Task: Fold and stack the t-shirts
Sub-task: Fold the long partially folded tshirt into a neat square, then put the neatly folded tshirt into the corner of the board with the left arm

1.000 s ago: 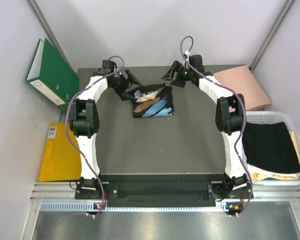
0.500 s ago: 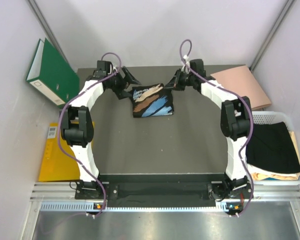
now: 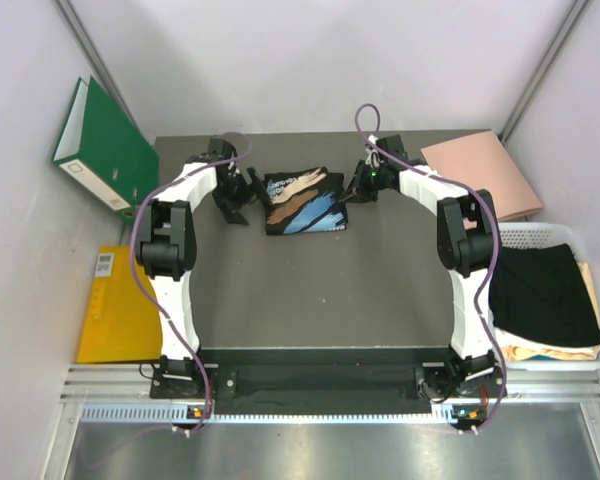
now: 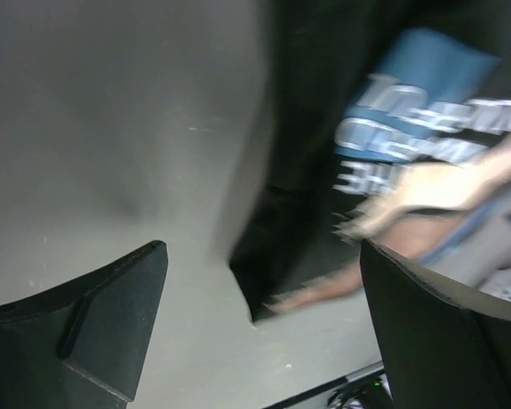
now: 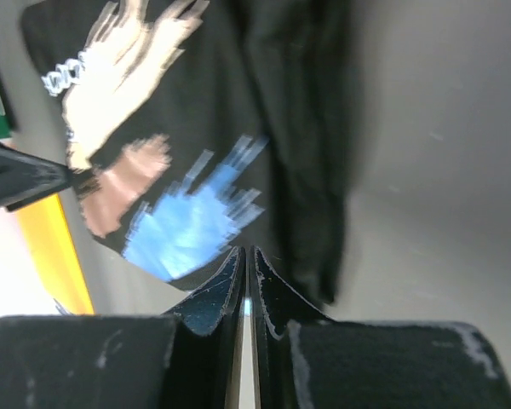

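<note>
Flanking folded printed t-shirt (image 3: 303,203) on table (image 3: 300,290) — left gripper (image 3: 234,199) spread wide, right gripper (image 5: 246,251) pinched shut, empty — probably squaring fold for stacking.

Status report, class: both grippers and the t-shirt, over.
Left gripper open, left of folded graphic t-shirt. Right gripper shut, empty, at its right. Nothing atop it.

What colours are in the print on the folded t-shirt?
Cream, tan and blue strokes on the black t-shirt; clearest from top external.
</note>
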Tool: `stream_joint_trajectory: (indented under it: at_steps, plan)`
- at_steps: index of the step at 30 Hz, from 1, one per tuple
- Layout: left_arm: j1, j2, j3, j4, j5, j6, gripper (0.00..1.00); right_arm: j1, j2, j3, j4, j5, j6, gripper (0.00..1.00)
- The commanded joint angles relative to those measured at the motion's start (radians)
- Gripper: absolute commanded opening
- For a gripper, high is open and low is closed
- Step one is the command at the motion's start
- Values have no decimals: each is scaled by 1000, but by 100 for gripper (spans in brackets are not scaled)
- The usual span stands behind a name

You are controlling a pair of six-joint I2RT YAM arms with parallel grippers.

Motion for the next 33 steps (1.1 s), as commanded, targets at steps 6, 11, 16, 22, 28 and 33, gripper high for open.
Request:
stream_joint_trajectory:
  at_steps: [6,11,16,22,28,33]
  plan:
    - [-98,147,59,-16,-29,36,98,-45,-152,-44,-8,35,-42,6]
    - [-128,196,106,-37,-39,28,94,-76,-183,-57,-34,43,-68,6]
    - [-133,213,97,-26,-25,18,61,-93,-206,-89,-37,50,-81,6]
    - [-138,239,109,-42,-29,11,0,-96,-221,-124,-28,50,-82,7]
    - [-127,214,125,-82,-94,28,0,-99,-232,-137,-27,52,-82,8]
    - [-99,207,145,-92,-88,39,0,-99,-240,-149,-21,52,-82,8]
